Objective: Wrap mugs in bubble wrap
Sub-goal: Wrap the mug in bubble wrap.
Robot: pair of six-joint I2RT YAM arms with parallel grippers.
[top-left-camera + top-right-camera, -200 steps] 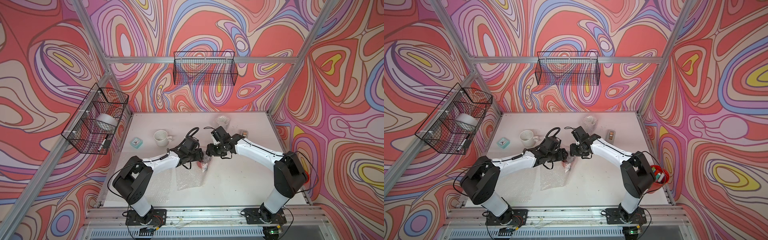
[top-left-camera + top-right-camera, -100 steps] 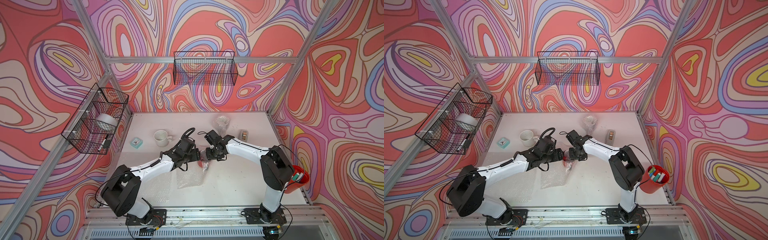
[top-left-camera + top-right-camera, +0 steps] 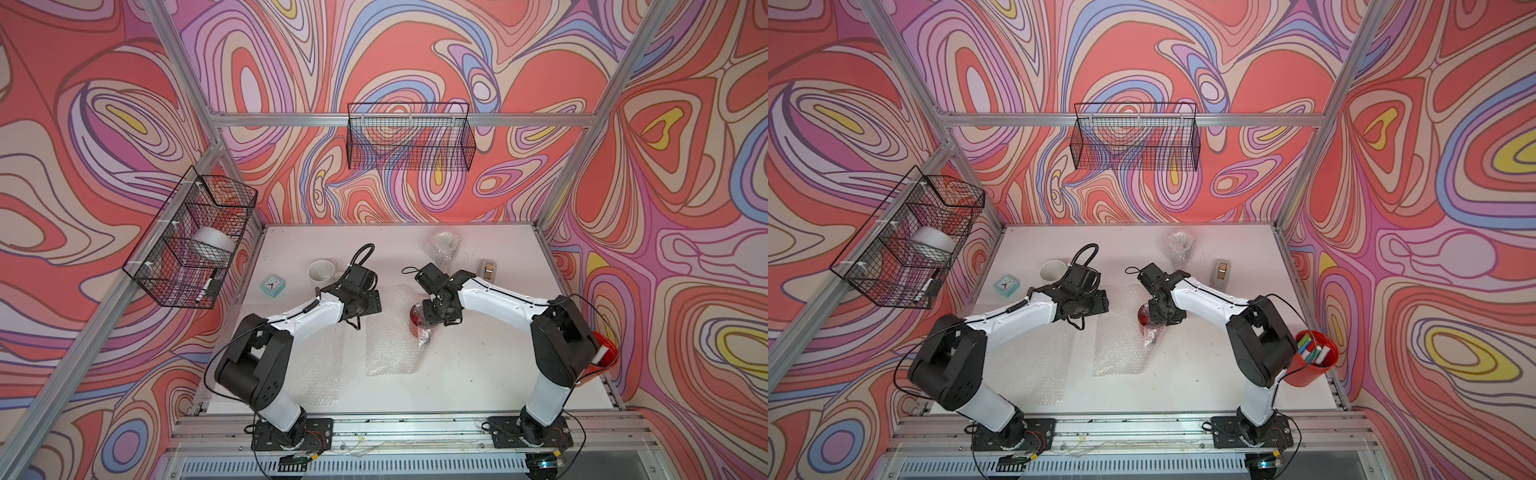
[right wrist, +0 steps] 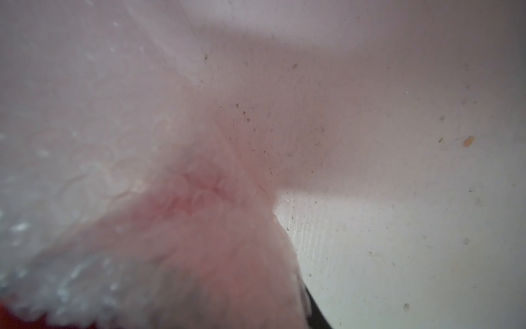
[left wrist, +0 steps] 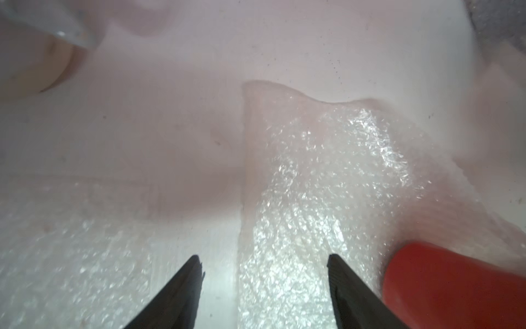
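Observation:
The red mug (image 3: 415,321) stands upright in the middle of the table, partly covered by a raised fold of the bubble wrap (image 3: 390,347). My right gripper (image 3: 433,322) sits right over it. In the right wrist view the wrap over the mug (image 4: 182,250) fills the space at the jaws, and one dark finger (image 4: 313,316) presses against it. My left gripper (image 5: 262,263) is open, hovering over the sheet's edge, with the red mug (image 5: 455,287) just beside one finger. A white mug (image 3: 321,271) stands behind the left arm. A mug wrapped in bubble wrap (image 3: 444,246) stands at the back.
A second bubble wrap sheet (image 3: 311,374) lies flat at the front left. A mint clock (image 3: 273,286) sits near the left edge and a grey tape dispenser (image 3: 490,269) at the back right. A red cup of markers (image 3: 1314,359) hangs at the right edge.
The right gripper came in over the red mug and narrowed onto the wrap there. The left gripper drew back a little to the left, still open.

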